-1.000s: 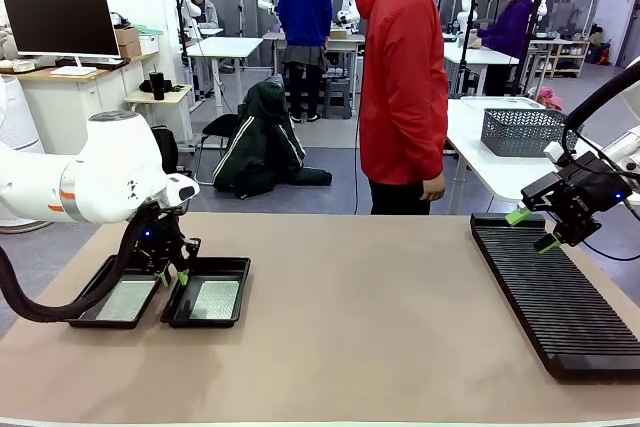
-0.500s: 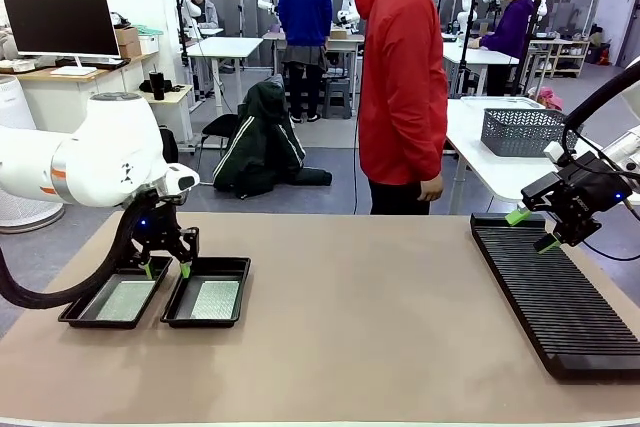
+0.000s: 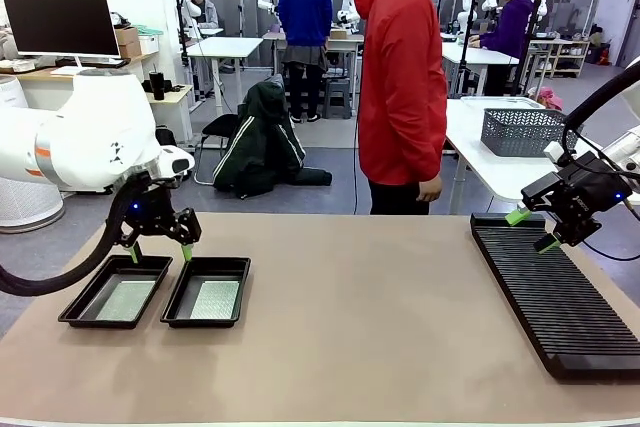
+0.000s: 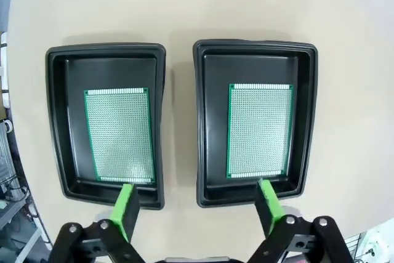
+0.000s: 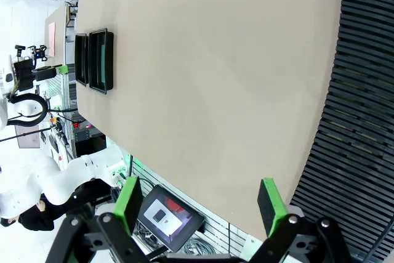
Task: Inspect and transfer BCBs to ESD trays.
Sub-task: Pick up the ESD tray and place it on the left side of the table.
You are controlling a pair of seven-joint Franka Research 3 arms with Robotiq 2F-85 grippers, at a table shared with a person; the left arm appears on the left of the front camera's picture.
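Observation:
Two black ESD trays (image 3: 88, 299) (image 3: 178, 299) lie side by side at the table's near left. In the left wrist view each tray (image 4: 104, 47) (image 4: 255, 44) holds one green BCB flat on its floor (image 4: 118, 135) (image 4: 260, 130). The boards also show from the front (image 3: 125, 300) (image 3: 216, 299). My left gripper (image 3: 160, 251) (image 4: 197, 200) hangs open above the trays' far rims, with nothing between its fingers. Far to the right, my right gripper (image 3: 532, 229) (image 5: 200, 198) is open and empty over the rack's far end.
A long black slotted rack (image 3: 555, 297) (image 5: 363, 121) lies along the table's right side. A person in a red hoodie (image 3: 403, 77) stands at the far edge, arm hanging. A grey mesh basket (image 3: 522, 132) sits on a white table behind.
My left gripper has opened wide and risen from down at the trays to above them. Both boards stay in the trays. The right arm has not moved.

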